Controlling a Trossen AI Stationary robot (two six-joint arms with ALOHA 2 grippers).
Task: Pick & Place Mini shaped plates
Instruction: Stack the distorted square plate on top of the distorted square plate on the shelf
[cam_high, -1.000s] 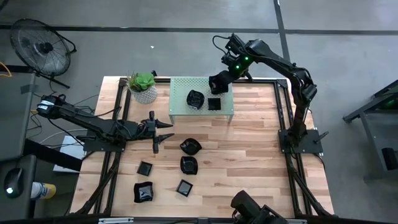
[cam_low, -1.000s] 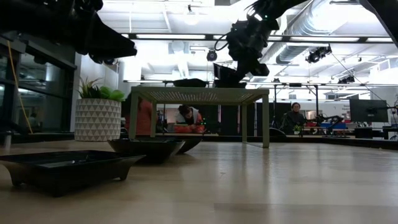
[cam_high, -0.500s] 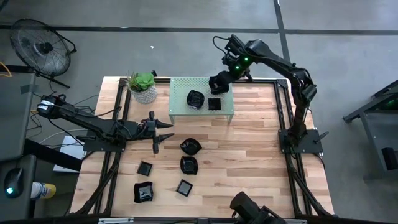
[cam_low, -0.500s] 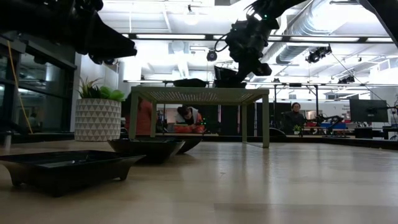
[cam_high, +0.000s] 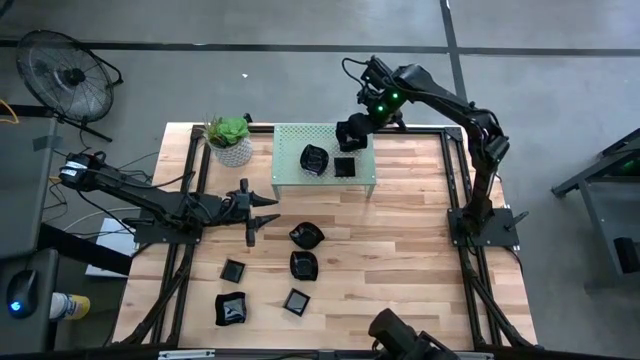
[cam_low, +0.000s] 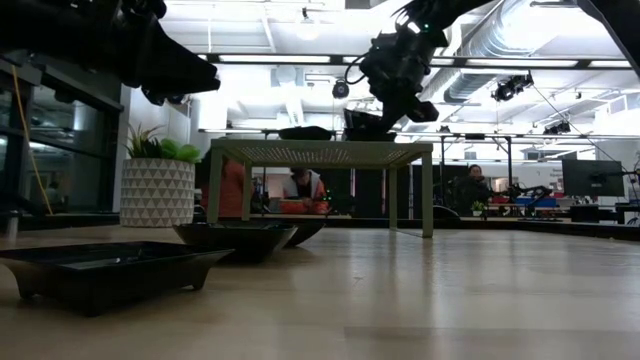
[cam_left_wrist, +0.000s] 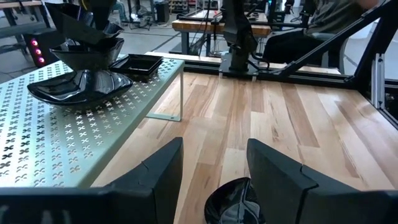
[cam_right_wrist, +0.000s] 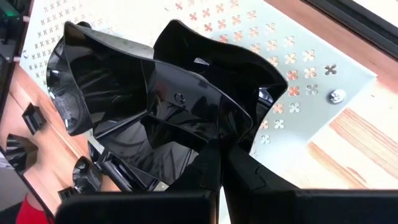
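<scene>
While the counter (cam_high: 400, 230) and its green perforated rack (cam_high: 290, 170) look unchanged over the last second, the right pincer (cam_high: 352, 131), clamped on a black plate (cam_right_wrist: 186, 106), has been turned slightly above two plates (cam_high: 315, 159) already racked, so release seems imminent. The left pincer (cam_high: 249, 212), fingers apart, waits above five plates (cam_high: 305, 236) remaining.

Honestly there's nothing to read in any of these views. No labels, brand names, numbers or signs that I can make out on the arms, the dishes, the plant pot or anything in the room behind the table.
</scene>
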